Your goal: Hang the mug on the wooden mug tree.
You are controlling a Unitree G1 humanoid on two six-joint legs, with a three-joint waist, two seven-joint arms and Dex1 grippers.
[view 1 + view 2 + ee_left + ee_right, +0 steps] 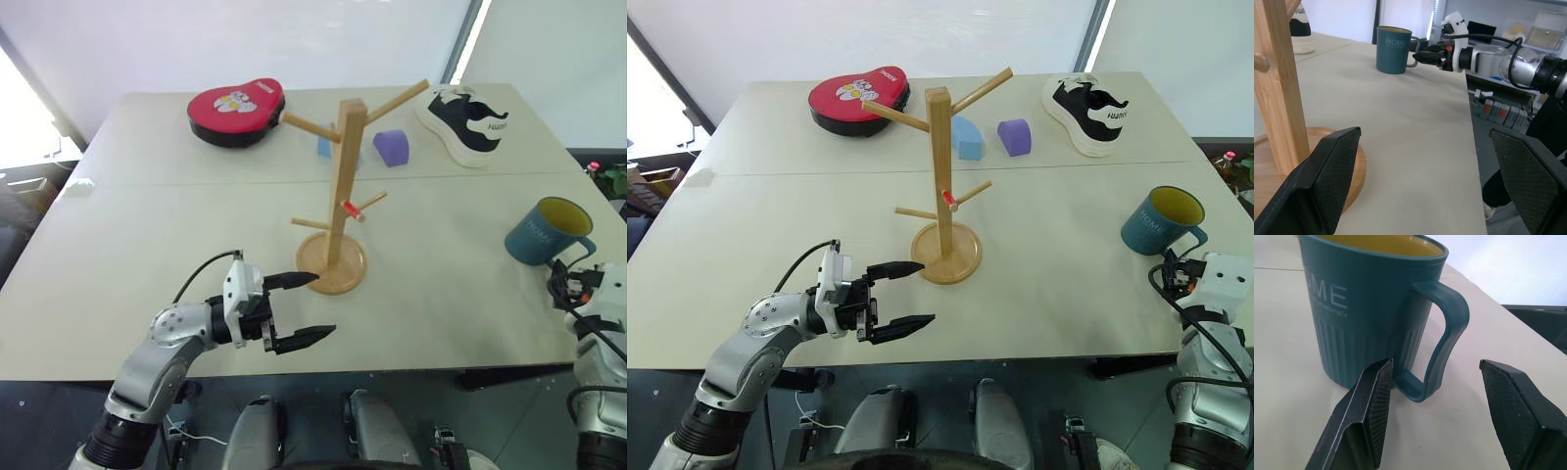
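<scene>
Mug [547,233] standing unhung, well apart from mug tree [338,191]; right gripper [1435,406] is straddling its handle with fingers parted, left gripper [299,310] is idling spread.

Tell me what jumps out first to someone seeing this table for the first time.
The wooden mug tree stands mid-table, with the open left gripper level beside its base. The teal mug sits upright near the table's right edge, its handle facing the open right gripper. A red case and a black-and-white shoe lie at the far side.
</scene>
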